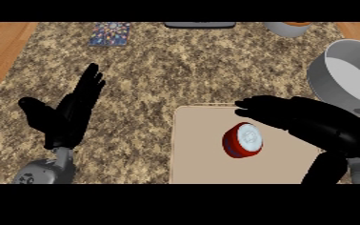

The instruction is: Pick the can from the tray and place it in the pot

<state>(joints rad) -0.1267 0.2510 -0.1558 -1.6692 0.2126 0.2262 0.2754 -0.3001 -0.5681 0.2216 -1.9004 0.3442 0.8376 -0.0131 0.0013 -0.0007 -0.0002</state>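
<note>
I see the red can [243,140] sitting on the beige tray [197,162], with my right robot hand [295,117] hovering just above it, fingers extended and not closed on it. The grey pot [337,71] is at the bench's right edge. My left robot hand [67,114] rests open, fingers up.

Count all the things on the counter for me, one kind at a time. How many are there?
Cans: 1, red can
Trays: 1, beige tray
Pots: 1, grey pot
Patterned cards: 1, card
Cups: 1, white cup, cut by the edge
Dark flat things: 1, dark thing, cannot tell what
Total: 6
</note>
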